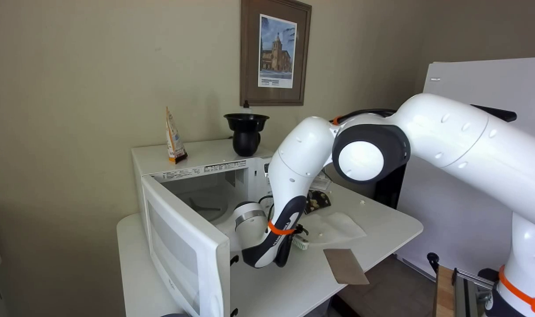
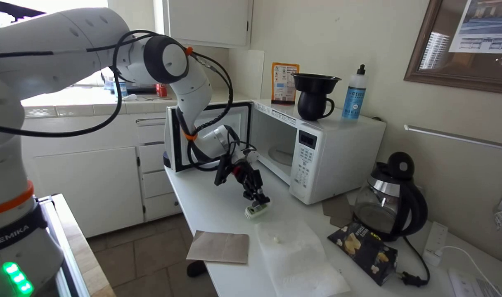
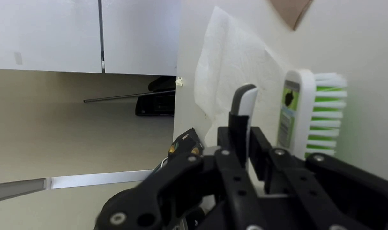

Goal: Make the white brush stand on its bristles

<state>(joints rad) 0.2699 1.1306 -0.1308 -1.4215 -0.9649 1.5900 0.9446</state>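
Gripper (image 3: 245, 131), fingers closed on handle (image 3: 248, 100), holds white brush (image 3: 304, 111), bristles (image 3: 328, 113) below fingertips; pale sheet (image 3: 235, 60) just beyond.

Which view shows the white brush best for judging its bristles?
The wrist view: the white brush is large there, its bristles distinct, though the gripper overlaps its lower end. Both exterior views show it only as a small, pale block, bristles hard to make out.

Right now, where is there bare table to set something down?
Bare tabletop lies between the microwave door, brown cardboard and the white brush in the gripper, though the arm overhangs part. Another patch, with a crumb, runs from the white sheet to the table's rounded end. Crowded: beside the microwave, where kettle, black bag and power strip sit close.
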